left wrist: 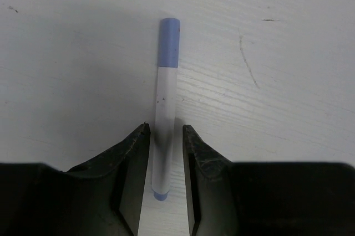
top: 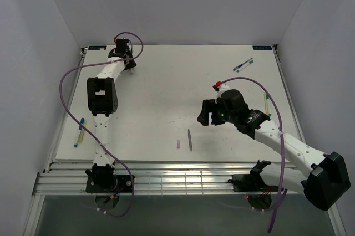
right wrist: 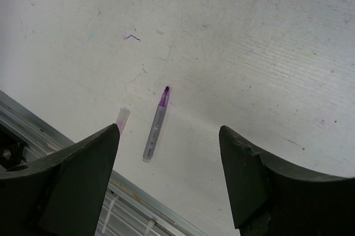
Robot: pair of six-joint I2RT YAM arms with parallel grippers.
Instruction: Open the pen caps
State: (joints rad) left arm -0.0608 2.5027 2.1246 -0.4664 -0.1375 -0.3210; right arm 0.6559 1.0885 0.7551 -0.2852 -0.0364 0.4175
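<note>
Within left gripper (left wrist: pixel 166 129): blue-capped pen (left wrist: pixel 166 97) (unclamped)

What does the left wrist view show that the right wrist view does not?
Only left wrist: a capped blue pen lying between the fingers of the left gripper. Only right wrist: an uncapped purple pen, a pale loose cap beside it, a metal rail, and the open right gripper. Both: the white table and dark gripper fingers.
</note>
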